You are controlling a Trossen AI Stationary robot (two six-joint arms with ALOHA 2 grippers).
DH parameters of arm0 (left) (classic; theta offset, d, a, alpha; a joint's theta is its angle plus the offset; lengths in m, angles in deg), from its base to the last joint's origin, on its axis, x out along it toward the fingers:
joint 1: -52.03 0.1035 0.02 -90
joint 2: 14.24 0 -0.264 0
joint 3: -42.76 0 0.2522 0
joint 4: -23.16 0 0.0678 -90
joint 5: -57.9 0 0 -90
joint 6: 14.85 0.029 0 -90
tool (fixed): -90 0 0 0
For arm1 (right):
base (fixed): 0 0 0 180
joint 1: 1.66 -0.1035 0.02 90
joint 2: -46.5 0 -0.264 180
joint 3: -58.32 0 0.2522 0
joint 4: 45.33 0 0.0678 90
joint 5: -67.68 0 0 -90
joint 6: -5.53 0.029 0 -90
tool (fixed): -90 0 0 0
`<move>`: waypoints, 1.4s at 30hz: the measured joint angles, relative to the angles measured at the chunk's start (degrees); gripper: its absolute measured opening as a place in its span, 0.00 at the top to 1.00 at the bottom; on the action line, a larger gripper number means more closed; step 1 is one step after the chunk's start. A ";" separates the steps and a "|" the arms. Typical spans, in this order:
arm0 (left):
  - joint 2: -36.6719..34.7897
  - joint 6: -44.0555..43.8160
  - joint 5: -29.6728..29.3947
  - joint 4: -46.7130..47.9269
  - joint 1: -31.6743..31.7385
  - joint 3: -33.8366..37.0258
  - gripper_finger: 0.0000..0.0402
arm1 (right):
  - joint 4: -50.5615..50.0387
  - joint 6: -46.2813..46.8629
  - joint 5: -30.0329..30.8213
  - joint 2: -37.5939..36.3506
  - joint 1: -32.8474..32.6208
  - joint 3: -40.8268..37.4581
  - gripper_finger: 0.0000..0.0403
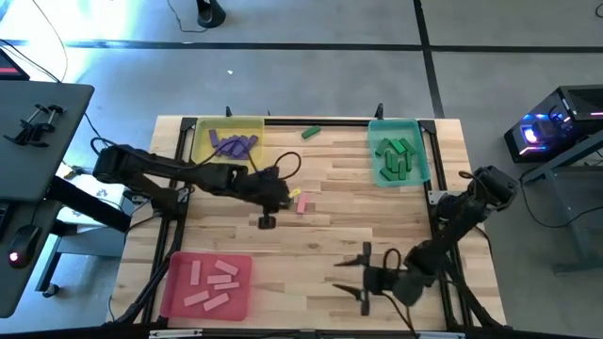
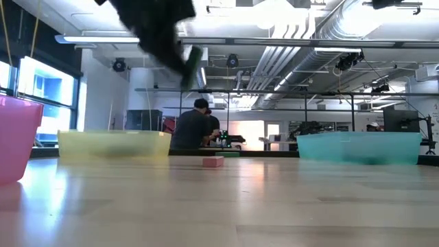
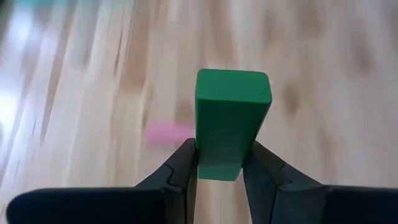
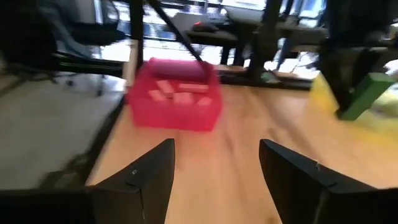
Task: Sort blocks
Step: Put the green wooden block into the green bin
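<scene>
Near the frame's centre in the high view, the left hand (image 3: 219, 167) pinches a green block (image 3: 231, 121) by its lower end, lifted off the surface (image 1: 320, 235); so shallow a grip could let it pivot and drop beside the pink block (image 1: 302, 203). Right hand (image 4: 216, 163) waits wide at lower right

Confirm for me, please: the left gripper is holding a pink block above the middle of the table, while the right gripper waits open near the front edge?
Not quite: the left gripper holds a green block, as the left wrist view shows; a pink block lies on the table below. The right gripper does wait open.
</scene>
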 joint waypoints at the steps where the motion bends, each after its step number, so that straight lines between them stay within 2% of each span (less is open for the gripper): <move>1: 0.00 0.39 0.00 -2.72 -1.02 0.00 0.82 | 0.73 -2.03 0.01 0.00 0.95 0.00 0.45; 7: 1.44 3.46 -0.77 -14.90 -7.82 0.02 0.82 | 11.69 -16.12 0.00 0.00 6.99 0.00 0.45; 11: 1.64 4.37 -2.84 -20.26 -11.61 0.02 0.82 | 17.28 -20.47 -1.03 0.00 11.28 0.00 0.45; 16: 1.66 5.52 -4.95 -24.30 -14.54 0.04 0.82 | 20.19 -20.89 -14.16 0.00 16.58 0.00 0.45; 21: 1.68 5.55 -6.84 -24.77 -15.69 0.07 0.82 | 23.79 -21.18 -16.13 0.00 19.75 0.00 0.45; 30: 1.68 5.53 -7.38 -25.50 -15.85 0.09 0.82 | 23.48 -18.61 -23.53 0.00 23.52 0.13 0.45; 34: 1.68 5.37 -7.49 -25.57 -15.85 0.09 0.81 | 23.46 -18.52 -24.39 0.00 24.21 0.13 0.46; 42: 1.68 3.52 -9.29 -25.88 -15.39 0.09 0.81 | 21.61 -18.48 -25.40 0.02 25.18 0.13 0.55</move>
